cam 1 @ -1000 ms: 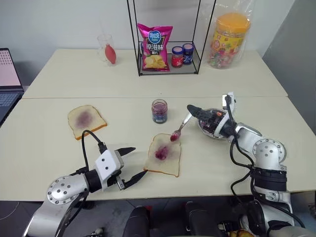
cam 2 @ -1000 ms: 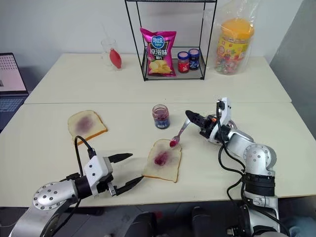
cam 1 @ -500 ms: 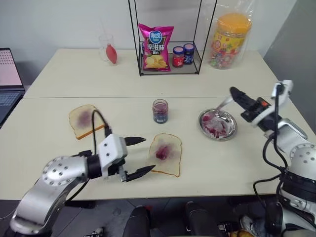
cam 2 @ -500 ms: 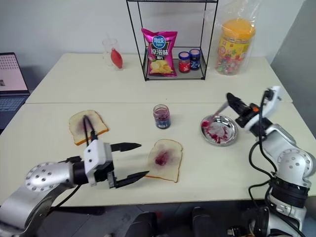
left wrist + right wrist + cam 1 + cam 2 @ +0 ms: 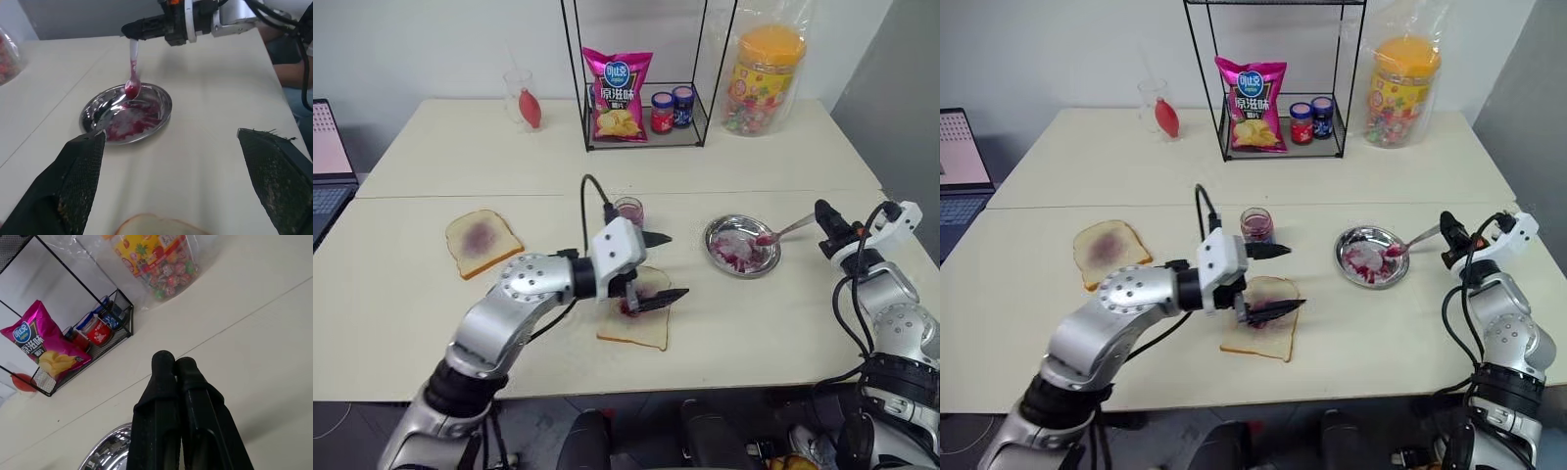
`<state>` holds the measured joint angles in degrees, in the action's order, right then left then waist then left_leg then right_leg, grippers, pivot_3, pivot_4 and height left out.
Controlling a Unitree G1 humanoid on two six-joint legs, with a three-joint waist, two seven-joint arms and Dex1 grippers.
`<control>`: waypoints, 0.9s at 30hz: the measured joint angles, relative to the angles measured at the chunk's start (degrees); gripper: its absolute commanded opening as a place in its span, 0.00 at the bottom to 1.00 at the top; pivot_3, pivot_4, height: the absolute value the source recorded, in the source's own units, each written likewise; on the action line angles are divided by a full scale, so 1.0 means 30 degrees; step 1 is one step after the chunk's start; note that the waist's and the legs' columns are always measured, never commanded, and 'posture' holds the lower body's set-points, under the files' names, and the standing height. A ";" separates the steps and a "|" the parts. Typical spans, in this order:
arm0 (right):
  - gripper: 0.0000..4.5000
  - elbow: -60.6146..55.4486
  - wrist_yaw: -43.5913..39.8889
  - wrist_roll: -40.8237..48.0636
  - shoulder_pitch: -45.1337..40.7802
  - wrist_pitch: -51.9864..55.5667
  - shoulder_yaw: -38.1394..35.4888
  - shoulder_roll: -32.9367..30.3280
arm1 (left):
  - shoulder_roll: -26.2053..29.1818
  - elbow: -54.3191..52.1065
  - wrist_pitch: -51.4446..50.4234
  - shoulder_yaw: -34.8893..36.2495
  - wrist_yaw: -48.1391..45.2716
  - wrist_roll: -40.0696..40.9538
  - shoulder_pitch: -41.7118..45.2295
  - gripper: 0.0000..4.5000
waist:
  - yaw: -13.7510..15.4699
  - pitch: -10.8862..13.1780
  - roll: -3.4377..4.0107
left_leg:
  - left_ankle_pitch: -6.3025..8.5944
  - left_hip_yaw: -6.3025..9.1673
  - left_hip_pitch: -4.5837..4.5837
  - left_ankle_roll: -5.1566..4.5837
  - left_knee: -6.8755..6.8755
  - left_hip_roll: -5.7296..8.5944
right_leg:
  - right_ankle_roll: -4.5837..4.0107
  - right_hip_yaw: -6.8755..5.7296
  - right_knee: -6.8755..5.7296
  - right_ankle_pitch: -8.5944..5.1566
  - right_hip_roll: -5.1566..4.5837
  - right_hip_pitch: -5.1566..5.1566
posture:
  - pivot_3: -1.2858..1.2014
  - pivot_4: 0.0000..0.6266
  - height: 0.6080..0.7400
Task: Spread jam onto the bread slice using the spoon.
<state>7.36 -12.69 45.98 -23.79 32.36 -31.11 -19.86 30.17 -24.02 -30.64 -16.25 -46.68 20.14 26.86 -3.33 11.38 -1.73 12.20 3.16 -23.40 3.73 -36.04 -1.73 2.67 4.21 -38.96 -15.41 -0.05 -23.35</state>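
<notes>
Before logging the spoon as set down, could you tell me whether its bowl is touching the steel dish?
Touching. In the left wrist view the spoon, held by the right claw, rests its jam-coated bowl on the far rim of the steel dish.

head pair: high, looking forward and down over the table (image 5: 411,323), far, both covering rack (image 5: 646,73) to bread slice (image 5: 636,323) | left wrist: low, close, facing the steel dish (image 5: 124,117) | right wrist: low, close, tilted toward the rack | shared: dish
</notes>
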 measured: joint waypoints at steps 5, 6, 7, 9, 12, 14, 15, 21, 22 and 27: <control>0.01 0.0679 -0.0349 -0.0444 -0.0003 -0.0306 0.0488 0.0102 | -0.1003 0.0402 -0.0145 -0.0698 0.0155 -0.0398 0.0966 1.00 | 0.0011 0.0000 0.0002 | -0.0001 -0.0004 0.0000 0.0001 -0.0008 0.0005 | 0.0001 0.0010 -0.0001 0.0001 -0.0002 0.0002 | 0.52 0.24 1.00; 0.01 0.0681 -0.0380 -0.0482 -0.0002 -0.0306 0.0496 0.0099 | -0.1026 0.0418 -0.0144 -0.0715 0.0144 -0.0437 0.1010 1.00 | 0.0011 -0.0001 0.0003 | -0.0001 -0.0004 0.0005 0.0001 -0.0009 0.0004 | 0.0001 0.0009 -0.0004 0.0001 -0.0001 0.0002 | 0.52 0.24 1.00; 0.01 0.0682 -0.0436 -0.0504 -0.0002 -0.0308 0.0512 0.0093 | -0.1027 0.0477 -0.0145 -0.0717 0.0124 -0.0463 0.1013 1.00 | 0.0011 -0.0002 0.0004 | -0.0001 -0.0001 0.0011 0.0001 -0.0008 0.0004 | 0.0001 0.0007 -0.0008 0.0001 -0.0001 0.0006 | 0.52 0.24 1.00; 0.05 0.0682 -0.0605 -0.0644 0.0005 -0.0313 0.0586 0.0081 | -0.1056 0.0599 -0.0145 -0.0749 0.0100 -0.0562 0.1013 1.00 | 0.0014 -0.0002 0.0005 | -0.0001 0.0003 0.0016 0.0000 -0.0009 0.0004 | 0.0001 0.0005 -0.0010 0.0001 0.0000 0.0013 | 0.52 0.24 1.00; 0.20 0.0682 -0.0768 -0.0772 0.0250 -0.0331 0.0770 0.0054 | -0.1241 0.0860 -0.0158 -0.0975 0.0107 -0.0811 0.1096 1.00 | 0.0032 -0.0002 0.0005 | -0.0001 0.0001 0.0014 0.0001 -0.0012 0.0007 | 0.0002 0.0006 -0.0004 0.0000 -0.0003 0.0020 | 0.52 0.24 1.00; 0.31 0.0682 -0.0821 -0.0872 0.0440 -0.0305 0.0940 0.0053 | -0.1354 0.0975 -0.0187 -0.1087 0.0108 -0.0872 0.1160 1.00 | 0.0034 -0.0002 0.0006 | -0.0001 -0.0002 0.0014 0.0001 -0.0010 0.0008 | 0.0002 0.0009 -0.0003 0.0000 -0.0004 0.0020 | 0.52 0.24 1.00; 0.36 0.0682 -0.0833 -0.0875 0.0485 -0.0242 0.0984 0.0053 | -0.1412 0.1004 -0.0193 -0.1119 0.0110 -0.0888 0.1209 1.00 | 0.0030 -0.0002 0.0006 | -0.0001 -0.0002 0.0014 0.0000 -0.0010 0.0008 | 0.0002 0.0008 -0.0002 0.0000 -0.0003 0.0020 | 0.52 0.24 1.00; 0.66 0.0451 -0.1130 -0.0873 0.0965 -0.0100 0.1040 -0.0229 | -0.1743 0.1053 -0.0197 -0.1210 0.0120 -0.1194 0.1284 1.00 | 0.0033 -0.0003 0.0007 | -0.0001 -0.0001 0.0016 0.0001 -0.0010 0.0008 | 0.0002 0.0008 -0.0003 0.0000 -0.0003 0.0020 | 0.52 0.24 1.00; 0.72 0.0416 -0.1162 -0.0882 0.0994 -0.0092 0.1058 -0.0306 | -0.1767 0.1065 -0.0197 -0.1210 0.0117 -0.1216 0.1285 1.00 | 0.0031 -0.0003 0.0007 | -0.0001 -0.0001 0.0017 0.0001 -0.0011 0.0008 | 0.0002 0.0009 -0.0004 0.0001 -0.0003 0.0020 | 0.52 0.24 1.00; 0.83 -0.0256 -0.1492 -0.1344 0.1139 -0.0150 0.1400 -0.0733 | -0.1836 0.1223 -0.0173 -0.1210 0.0097 -0.1375 0.1288 1.00 | 0.0031 -0.0005 0.0009 | -0.0001 0.0001 0.0017 0.0001 -0.0011 0.0008 | 0.0003 0.0006 -0.0004 0.0000 -0.0003 0.0020 | 0.52 0.24 1.00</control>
<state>6.60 -17.16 41.95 -20.37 31.91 -26.91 -22.06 24.66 -20.35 -31.16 -19.88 -46.39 16.01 30.72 -3.24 11.37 -1.70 12.19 3.16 -23.34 3.73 -36.07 -1.71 2.68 4.23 -38.98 -15.41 -0.06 -23.29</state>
